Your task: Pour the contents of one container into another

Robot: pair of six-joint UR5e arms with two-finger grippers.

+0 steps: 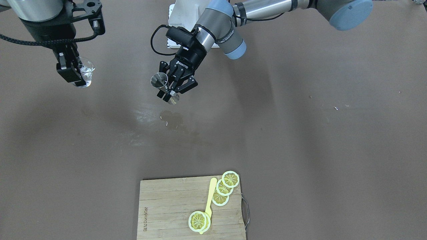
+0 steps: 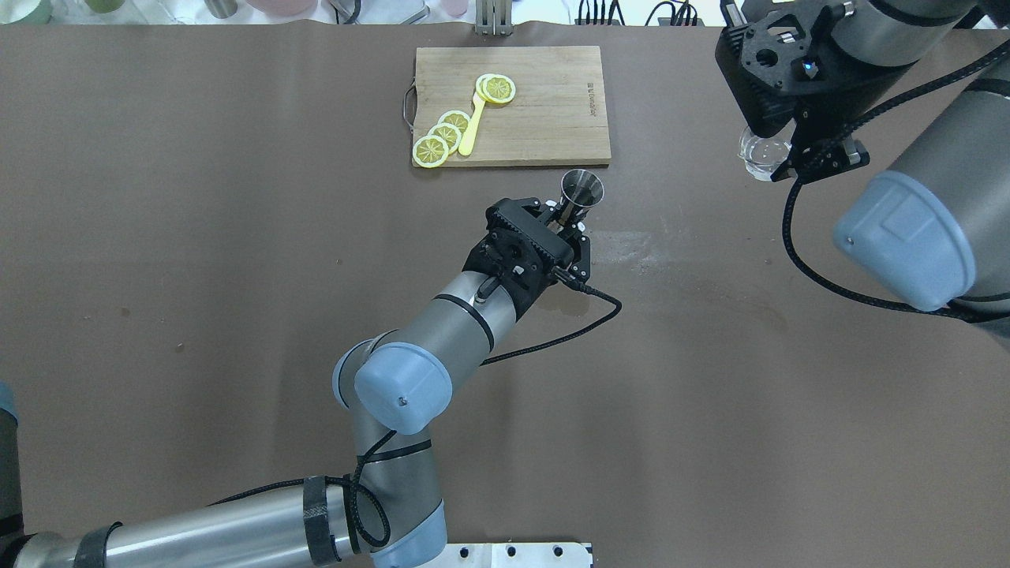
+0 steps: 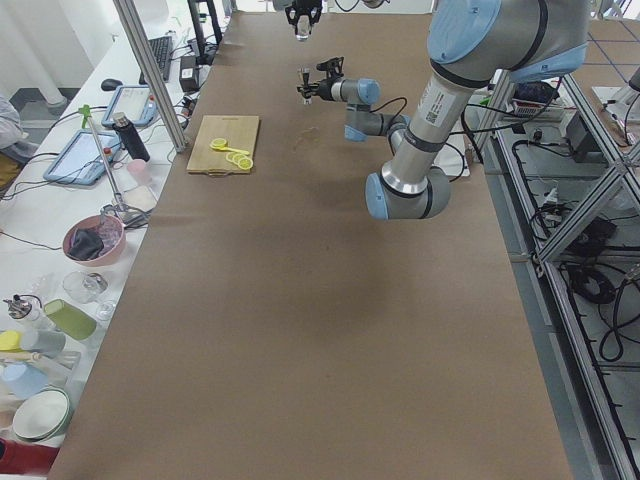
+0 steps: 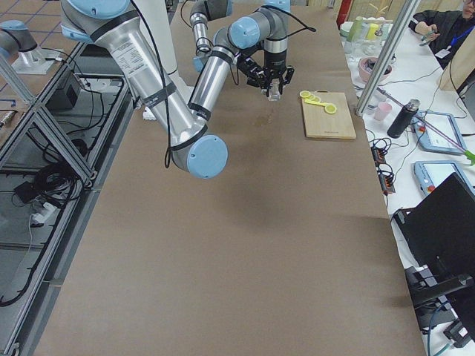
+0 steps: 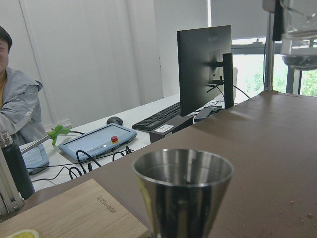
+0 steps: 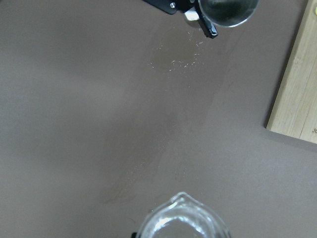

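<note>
The brown table took up nearly the whole scene, with wide bare stretches on the left, on the right, and across the side nearest the robot. The left arm reached from the near edge out to the middle. The right arm hung over the far right of the table.

The wooden cutting board lay against the far edge, just left of centre, well apart from the right arm. On it were lemon slices and a yellow spoon, all crowded toward its left end.

A wet patch marked the table at the centre, between the board and the left arm.

The left gripper was clamped round the waist of a steel jigger, just short of the board's near right corner. Its open mouth faced up. It seemed empty, though its inside was too dim to be sure.

The right gripper pinched a glass beaker by its wall, off the table and well to the right of the jigger. A little clear liquid sat in the bottom of the beaker, whose spout showed at the rim in the right wrist view.
</note>
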